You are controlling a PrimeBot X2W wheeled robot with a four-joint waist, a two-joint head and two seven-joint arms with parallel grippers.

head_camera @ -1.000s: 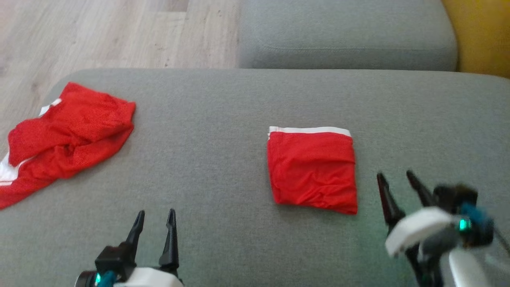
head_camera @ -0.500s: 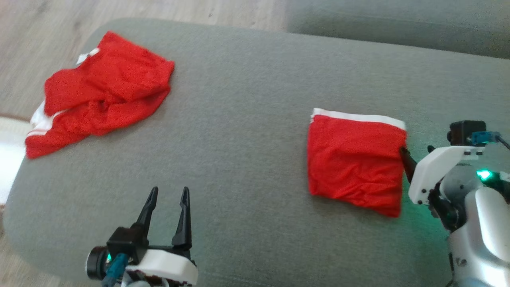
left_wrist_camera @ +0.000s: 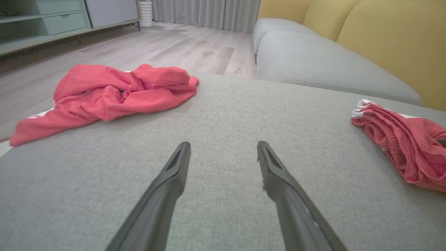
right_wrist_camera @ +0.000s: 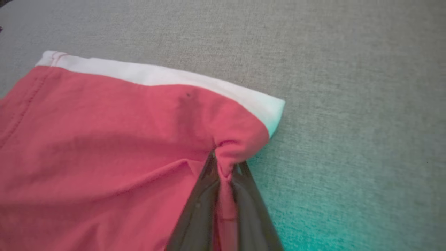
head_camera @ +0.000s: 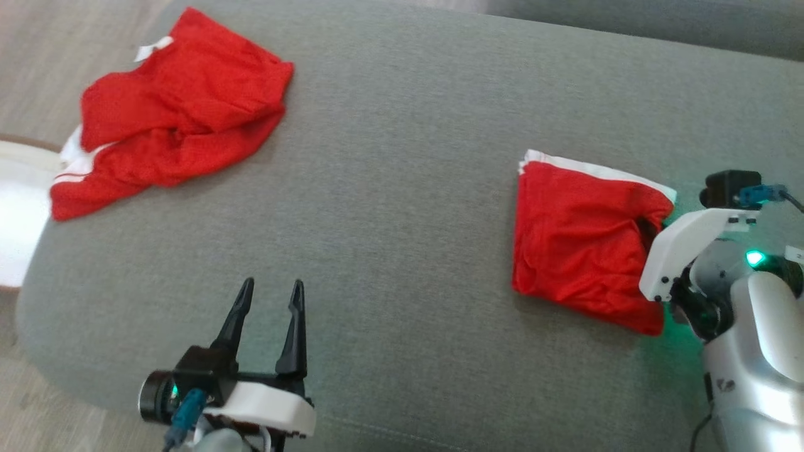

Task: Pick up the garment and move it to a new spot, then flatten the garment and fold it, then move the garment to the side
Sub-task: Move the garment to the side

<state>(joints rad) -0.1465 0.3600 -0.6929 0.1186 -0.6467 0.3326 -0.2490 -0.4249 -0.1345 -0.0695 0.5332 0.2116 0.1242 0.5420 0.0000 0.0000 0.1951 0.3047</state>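
A folded red garment (head_camera: pixel 581 242) with a white band lies on the grey cushion at the right. My right gripper (head_camera: pixel 647 227) pinches its right edge, and the cloth bunches up between the shut fingers (right_wrist_camera: pixel 226 167). The same folded garment (left_wrist_camera: pixel 404 139) shows at the right edge of the left wrist view, and its red cloth (right_wrist_camera: pixel 104 150) fills the left half of the right wrist view. My left gripper (head_camera: pixel 269 290) hovers open over bare cushion at the lower left, its fingers (left_wrist_camera: pixel 174 174) spread with nothing between them.
A second, crumpled red garment (head_camera: pixel 169 107) lies at the cushion's far left corner, also crumpled garment (left_wrist_camera: pixel 108 94). The grey cushion (head_camera: pixel 402 188) ends at wooden floor (head_camera: pixel 25 75) on the left. Another grey cushion and a yellow backrest (left_wrist_camera: pixel 383 38) stand behind.
My right gripper reached the folded garment's right edge and shut on it, lifting and bunching that edge. The head camera has tilted and swung, shifting the whole picture. The left gripper stays open.
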